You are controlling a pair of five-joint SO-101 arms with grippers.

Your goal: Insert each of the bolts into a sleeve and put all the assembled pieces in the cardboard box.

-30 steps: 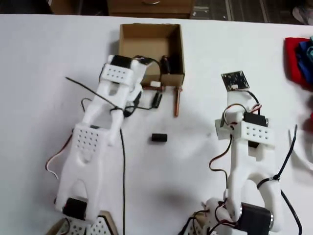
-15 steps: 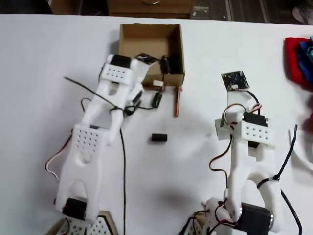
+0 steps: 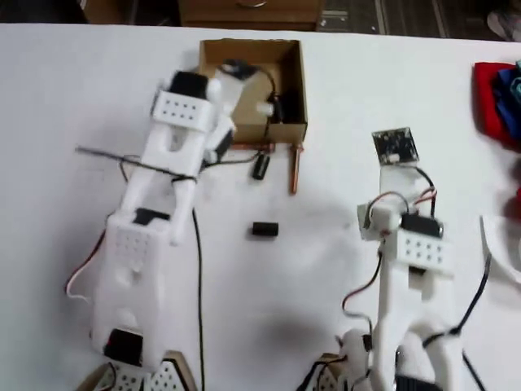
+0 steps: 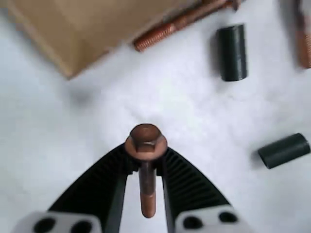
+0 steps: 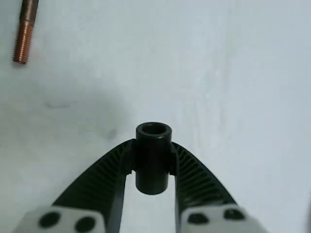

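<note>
- Left hand (image 4: pixel 146 154) clamped on one bolt (image 4: pixel 146 191), by the cardboard box (image 3: pixel 213 81).
- Two more bolts on the surface (image 3: pixel 81 81): one (image 3: pixel 248 147) along the box's 6 o'clock wall, one (image 3: pixel 295 169) at 5 o'clock.
- Two loose sleeves (image 3: pixel 260 166) (image 3: pixel 264 230) at 6 o'clock.
- Right hand (image 5: pixel 153 160) closed around a third sleeve (image 5: pixel 153 145), at 4 o'clock.

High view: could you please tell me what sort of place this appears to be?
Probably a robotics lab or workbench: two white arms with exposed wiring at a white table, a bare circuit board by one arm, and loose bolts and sleeves beside a cardboard box.
</note>
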